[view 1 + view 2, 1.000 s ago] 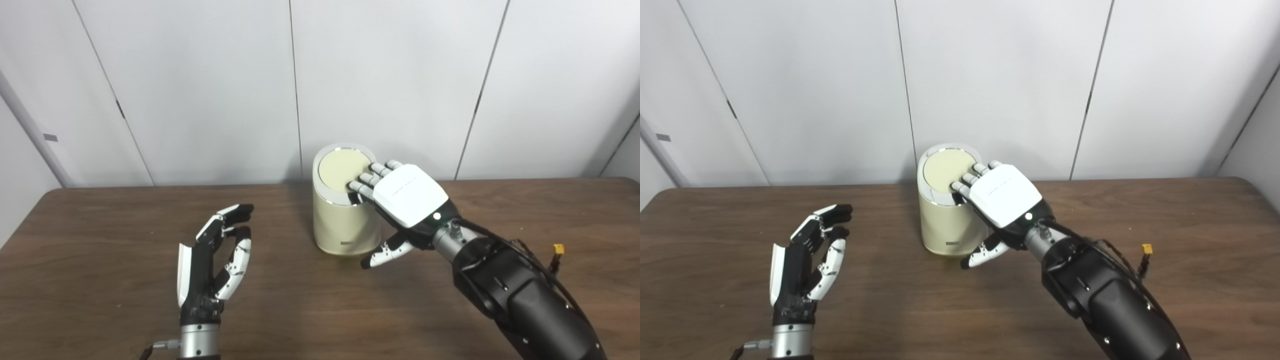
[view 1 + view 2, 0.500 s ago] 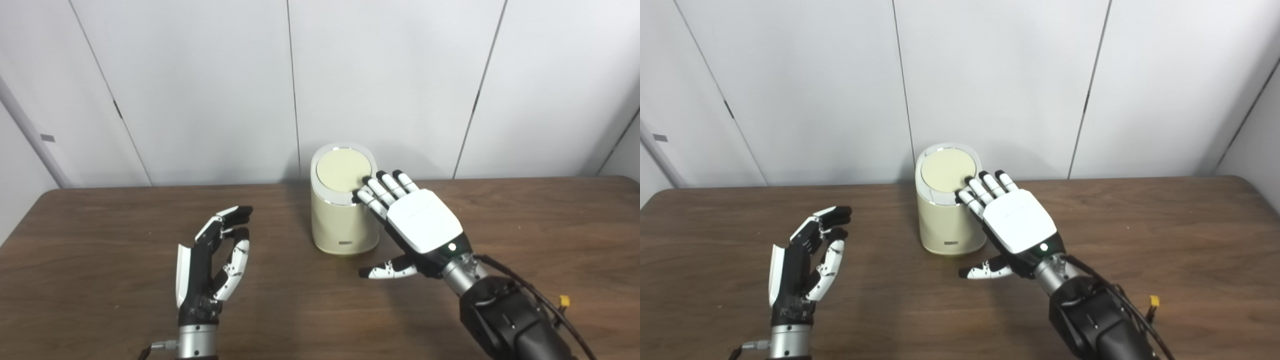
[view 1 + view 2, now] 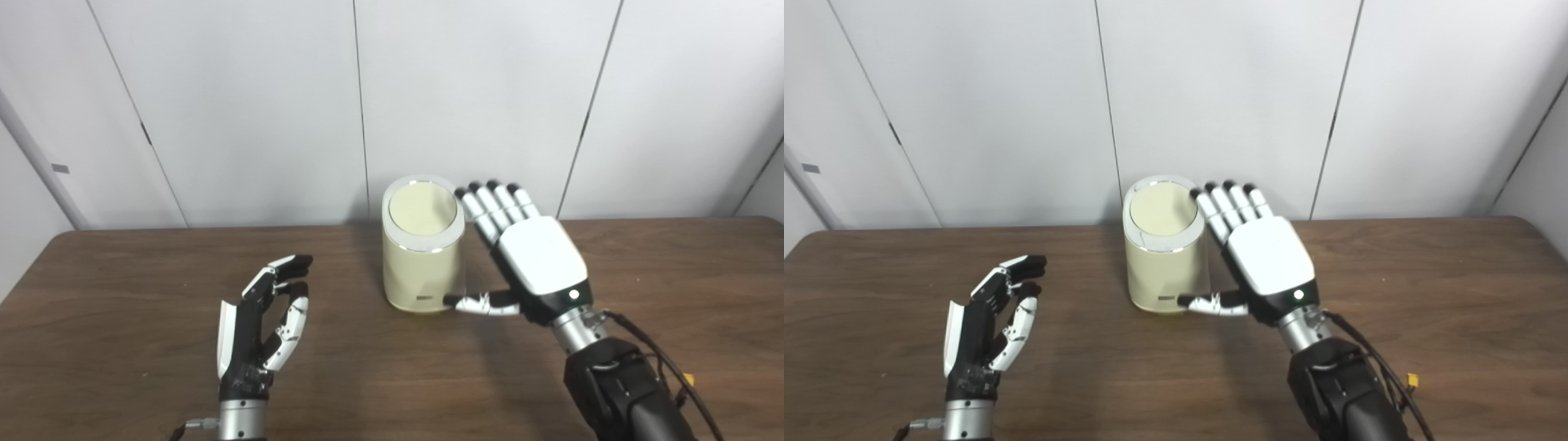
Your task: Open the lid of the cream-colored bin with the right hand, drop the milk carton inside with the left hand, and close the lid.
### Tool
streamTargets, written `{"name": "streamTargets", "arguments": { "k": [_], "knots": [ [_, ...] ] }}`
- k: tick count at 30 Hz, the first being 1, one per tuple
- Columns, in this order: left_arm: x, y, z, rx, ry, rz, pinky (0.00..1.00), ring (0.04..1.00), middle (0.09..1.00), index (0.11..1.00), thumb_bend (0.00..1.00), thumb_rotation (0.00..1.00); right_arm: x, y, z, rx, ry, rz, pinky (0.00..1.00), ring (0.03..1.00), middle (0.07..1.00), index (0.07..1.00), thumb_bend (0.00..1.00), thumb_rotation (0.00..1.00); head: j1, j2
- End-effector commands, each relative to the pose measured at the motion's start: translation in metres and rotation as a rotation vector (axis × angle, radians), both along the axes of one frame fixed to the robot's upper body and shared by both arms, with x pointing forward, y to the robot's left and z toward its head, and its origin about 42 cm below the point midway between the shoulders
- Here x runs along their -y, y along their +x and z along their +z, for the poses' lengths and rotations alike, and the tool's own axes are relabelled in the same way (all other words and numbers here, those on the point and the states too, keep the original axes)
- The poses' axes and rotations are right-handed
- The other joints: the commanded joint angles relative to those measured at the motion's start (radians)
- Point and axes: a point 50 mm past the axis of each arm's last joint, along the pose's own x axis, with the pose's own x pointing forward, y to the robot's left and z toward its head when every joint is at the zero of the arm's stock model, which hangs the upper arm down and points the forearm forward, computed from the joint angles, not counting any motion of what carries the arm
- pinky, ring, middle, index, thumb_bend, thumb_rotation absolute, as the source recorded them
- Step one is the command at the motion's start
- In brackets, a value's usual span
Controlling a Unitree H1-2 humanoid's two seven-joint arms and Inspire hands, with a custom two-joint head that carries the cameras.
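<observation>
Scene at a brown wooden table (image 3: 122, 294) set against a wall of pale panels (image 3: 245, 110). The cream-colored bin (image 3: 422, 269), an upright cylinder with a bright metal ring around its top, stands just to the left of the right hand (image 3: 539, 263) and well forward and to the right of the left hand (image 3: 260, 331). Its lid (image 3: 422, 209), a flat cream disc, lies level inside the ring, closing the bin. A small dark label sits low on the wall of the bin, facing the cameras.

The right hand is spread wide and holds nothing: its white back faces the cameras, its fingers (image 3: 493, 202) point up and away beside the right edge of the bin's top, and whether they touch the ring cannot be told. Its thumb (image 3: 474, 302) reaches out sideways to the left, low down, with its dark tip at the foot of the bin near the label. A green light glows at the wrist, and the dark forearm enters from the lower right with a cable and a small yellow connector (image 3: 687, 380) beside it.

The left hand stands upright on its wrist near the table's front edge, empty, with its fingers curled loosely toward the thumb and a gap between them. No milk carton is seen in either view
</observation>
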Motion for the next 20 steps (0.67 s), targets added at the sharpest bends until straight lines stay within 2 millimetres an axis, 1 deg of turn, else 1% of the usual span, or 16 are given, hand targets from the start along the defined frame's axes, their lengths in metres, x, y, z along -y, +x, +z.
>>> {"name": "streamTargets", "arguments": {
  "k": [1, 3, 4, 5, 6, 7, 8, 9, 10, 11, 12, 14, 15, 17, 20],
  "knots": [
    [-0.002, 0.002, 0.009, 0.054, -0.005, -0.008, 0.63, 0.72, 0.737, 0.727, 0.22, 0.54, 0.005, -0.005, 0.016, 0.103, 0.093, 0.021, 1.0, 1.0, 1.0, 1.0, 0.59, 0.63, 0.001, 0.0],
    [-0.003, 0.001, 0.009, 0.052, 0.0, -0.007, 0.63, 0.723, 0.74, 0.727, 0.23, 0.54, 0.013, -0.012, 0.011, 0.102, 0.184, 0.058, 1.0, 1.0, 1.0, 1.0, 0.56, 0.64, 0.004, -0.001],
    [-0.004, 0.001, 0.009, 0.052, 0.001, -0.004, 0.63, 0.723, 0.74, 0.727, 0.23, 0.54, 0.018, -0.017, 0.007, 0.099, 0.238, 0.083, 1.0, 1.0, 1.0, 1.0, 0.52, 0.66, 0.006, 0.001],
    [-0.005, 0.001, 0.009, 0.052, 0.0, -0.002, 0.63, 0.721, 0.739, 0.725, 0.23, 0.54, 0.023, -0.022, 0.001, 0.097, 0.303, 0.107, 1.0, 1.0, 1.0, 1.0, 0.48, 0.7, 0.008, -0.001],
    [-0.007, 0.001, 0.009, 0.053, 0.0, -0.001, 0.63, 0.721, 0.739, 0.725, 0.23, 0.54, 0.027, -0.027, -0.006, 0.094, 0.372, 0.127, 0.98, 1.0, 1.0, 1.0, 0.44, 0.76, 0.01, -0.002],
    [-0.008, 0.0, 0.009, 0.054, -0.001, 0.0, 0.63, 0.719, 0.737, 0.723, 0.22, 0.54, 0.03, -0.032, -0.014, 0.092, 0.426, 0.137, 0.89, 0.975, 1.0, 1.0, 0.39, 0.84, 0.011, -0.001],
    [-0.01, 0.0, 0.009, 0.052, -0.004, -0.001, 0.63, 0.718, 0.735, 0.723, 0.22, 0.53, 0.032, -0.037, -0.02, 0.092, 0.469, 0.141, 0.83, 0.942, 0.975, 0.979, 0.34, 0.88, 0.011, -0.002],
    [-0.011, -0.001, 0.009, 0.049, -0.008, -0.002, 0.63, 0.719, 0.736, 0.724, 0.21, 0.53, 0.034, -0.042, -0.028, 0.083, 0.517, 0.141, 0.78, 0.905, 0.94, 0.942, 0.31, 0.88, 0.012, -0.002],
    [-0.011, -0.003, 0.01, 0.046, -0.014, -0.003, 0.63, 0.717, 0.734, 0.724, 0.21, 0.52, 0.036, -0.046, -0.035, 0.069, 0.573, 0.135, 0.71, 0.852, 0.884, 0.882, 0.27, 0.85, 0.013, -0.002],
    [-0.012, -0.004, 0.01, 0.045, -0.02, -0.006, 0.63, 0.716, 0.733, 0.724, 0.21, 0.5, 0.039, -0.05, -0.042, 0.055, 0.623, 0.128, 0.68, 0.824, 0.852, 0.846, 0.25, 0.81, 0.017, -0.002],
    [-0.013, -0.005, 0.01, 0.047, -0.026, -0.006, 0.63, 0.718, 0.735, 0.724, 0.21, 0.49, 0.041, -0.054, -0.049, 0.043, 0.666, 0.125, 0.68, 0.809, 0.835, 0.824, 0.22, 0.79, 0.02, -0.001],
    [-0.016, -0.007, 0.01, 0.053, -0.033, -0.004, 0.64, 0.727, 0.745, 0.73, 0.22, 0.47, 0.044, -0.059, -0.057, 0.026, 0.729, 0.127, 0.7, 0.811, 0.833, 0.813, 0.18, 0.72, 0.024, -0.003],
    [-0.018, -0.008, 0.01, 0.057, -0.034, 0.0, 0.65, 0.735, 0.753, 0.737, 0.22, 0.47, 0.044, -0.062, -0.061, 0.017, 0.748, 0.124, 0.71, 0.819, 0.84, 0.818, 0.18, 0.69, 0.029, -0.003],
    [-0.021, -0.011, 0.009, 0.065, -0.046, 0.007, 0.67, 0.753, 0.77, 0.752, 0.22, 0.49, 0.045, -0.068, -0.069, 0.011, 0.761, 0.103, 0.72, 0.828, 0.85, 0.83, 0.19, 0.68, 0.036, -0.003],
    [-0.025, -0.017, 0.009, 0.065, -0.052, 0.018, 0.69, 0.764, 0.779, 0.763, 0.23, 0.51, 0.043, -0.074, -0.077, 0.019, 0.776, 0.095, 0.69, 0.81, 0.84, 0.815, 0.19, 0.65, 0.047, 0.003]
  ]
}}
